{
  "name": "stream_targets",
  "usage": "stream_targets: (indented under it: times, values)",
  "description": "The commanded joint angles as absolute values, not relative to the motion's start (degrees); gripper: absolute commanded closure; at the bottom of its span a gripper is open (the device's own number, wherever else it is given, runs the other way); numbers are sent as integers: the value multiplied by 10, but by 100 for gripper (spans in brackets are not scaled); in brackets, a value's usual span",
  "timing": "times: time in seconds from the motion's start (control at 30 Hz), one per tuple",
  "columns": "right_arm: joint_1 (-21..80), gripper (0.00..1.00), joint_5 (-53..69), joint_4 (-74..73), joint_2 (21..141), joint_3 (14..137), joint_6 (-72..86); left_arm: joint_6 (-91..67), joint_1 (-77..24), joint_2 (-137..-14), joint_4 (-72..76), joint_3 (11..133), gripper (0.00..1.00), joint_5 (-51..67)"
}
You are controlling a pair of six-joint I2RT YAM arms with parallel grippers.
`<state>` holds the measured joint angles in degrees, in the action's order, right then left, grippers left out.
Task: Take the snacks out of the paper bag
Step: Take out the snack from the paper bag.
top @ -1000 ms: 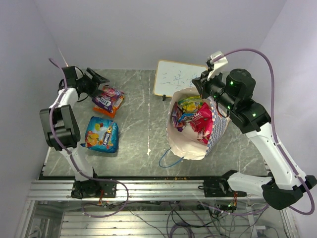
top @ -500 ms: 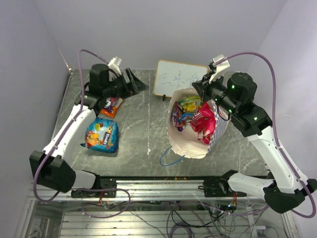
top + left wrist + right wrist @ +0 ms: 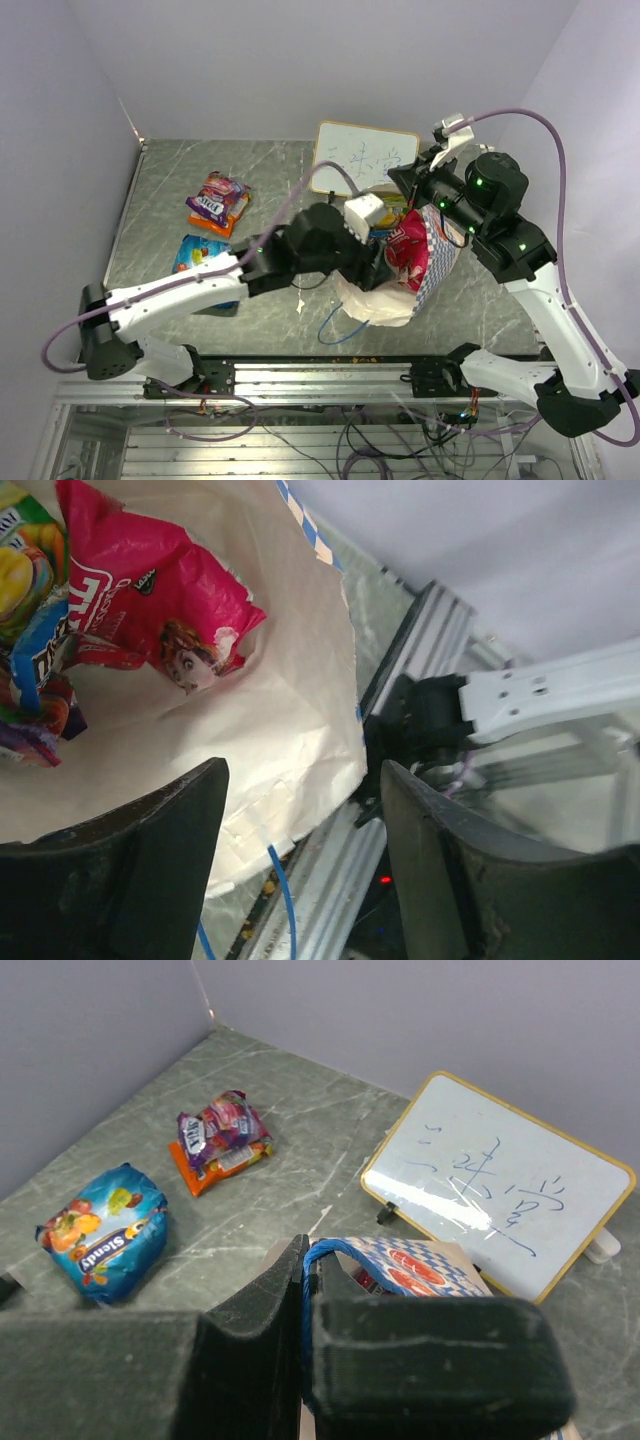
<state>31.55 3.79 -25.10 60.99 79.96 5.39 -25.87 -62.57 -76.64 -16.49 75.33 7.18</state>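
Closest to the near edge of the table (image 3: 285,185), a loose blue cord handle (image 3: 338,326) of the paper bag (image 3: 392,296) is seen lying on the marbled surface. The bag is placed right of the middle. Its mouth is turned up toward the overhead camera and its long axis runs from the near edge to the far edge. The blue-white checked band (image 3: 436,262) is shown on its right wall.

The left gripper (image 3: 302,780) is held over the near part of the mouth, its fingers (image 3: 120,880) spread wide apart with nothing between them. Inside the bag a pink-red packet (image 3: 140,590) is seen, printed with a cartoon face; its white lettering is too creased to be read. A yellow-green packet (image 3: 22,565) is tucked farther in.

Toward the near-left corner a blue packet (image 3: 100,1235) is laid flat, lettered roughly "Stends", and is partly covered by the left arm in the overhead view. Farther back a purple-orange packet (image 3: 222,1140) is laid askew, its orange end toward the near edge.

The right gripper (image 3: 308,1260) is pinched together on the paper bag at its far rim, and the blue cord there is caught between the fingers. By the far edge a white signboard (image 3: 500,1195) is propped, marked with blue handwritten characters.
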Motion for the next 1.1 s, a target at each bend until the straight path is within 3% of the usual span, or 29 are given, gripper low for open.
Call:
stream_targets:
  times: [0.0,0.23,0.4,0.6,0.97,1.07]
  values:
    - [315,100,60,-234,584,797,83,-153,-679,-818,-120,771,29,-42]
    - [315,100,57,-238,577,796,101,-136,-697,-909,-173,814,44,-176]
    - [315,100,51,-232,582,797,103,-156,-697,-926,-163,781,58,-254]
    - [315,100,60,-229,591,805,92,-238,-695,-986,-222,816,54,-316]
    - [315,100,61,-235,591,809,76,-312,-667,-1074,-307,876,59,-358]
    - [314,100,60,-240,593,813,72,-313,-666,-1079,-301,877,55,-377]
